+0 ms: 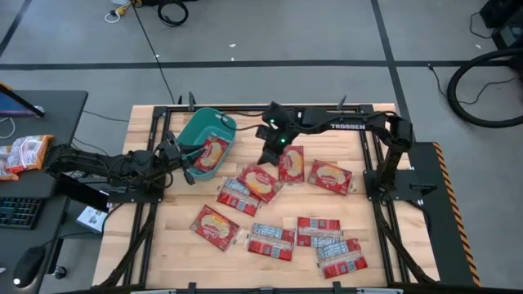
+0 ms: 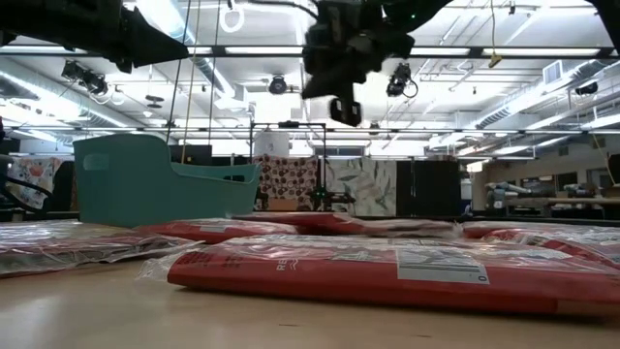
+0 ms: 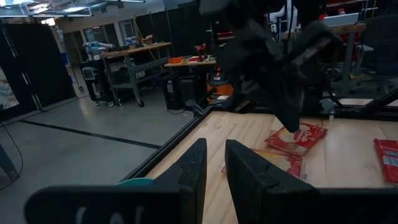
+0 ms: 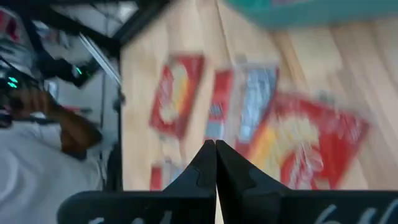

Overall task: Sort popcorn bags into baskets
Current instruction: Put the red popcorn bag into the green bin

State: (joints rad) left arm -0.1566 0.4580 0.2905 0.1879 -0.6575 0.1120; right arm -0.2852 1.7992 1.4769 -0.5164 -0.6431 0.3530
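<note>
A: One popcorn bag (image 1: 213, 153) in the basket (image 1: 193, 133) at table's back-left; rest loose mid-table.

B: Grippers?

A: Right gripper (image 1: 267, 155) fingers together, empty, above bags. Left gripper (image 1: 189, 162) at basket, fingers slightly apart. You risk the arms clashing there, or tipping it.

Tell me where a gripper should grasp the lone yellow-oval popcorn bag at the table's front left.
That popcorn bag lies flat, apart from its neighbours on the table. Probably best to descend from above and pinch a short sealed edge, since its free left end has nothing crowding it.
</note>
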